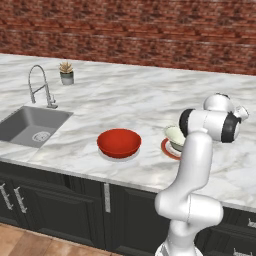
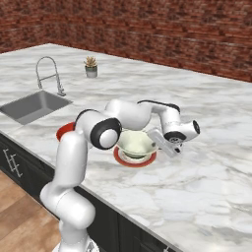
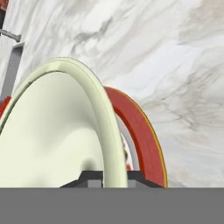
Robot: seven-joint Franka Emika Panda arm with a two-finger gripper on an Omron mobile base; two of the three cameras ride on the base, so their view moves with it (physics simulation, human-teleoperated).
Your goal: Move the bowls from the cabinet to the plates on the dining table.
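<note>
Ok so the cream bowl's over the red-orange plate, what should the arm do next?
Probably open the gripper and lift away: its fingertips pinch the rim of the cream-white round bowl, which already seems to sit on the flat red-orange plate. The glossy red bowl looks placed too.

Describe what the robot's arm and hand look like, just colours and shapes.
The arm is glossy white, built of rounded tubular segments with bulbous elbows, and has black bands at the joints. The hand is a white block with a dark ring at the wrist and two small dark grey finger tips. No cables or markings are visible.
</note>
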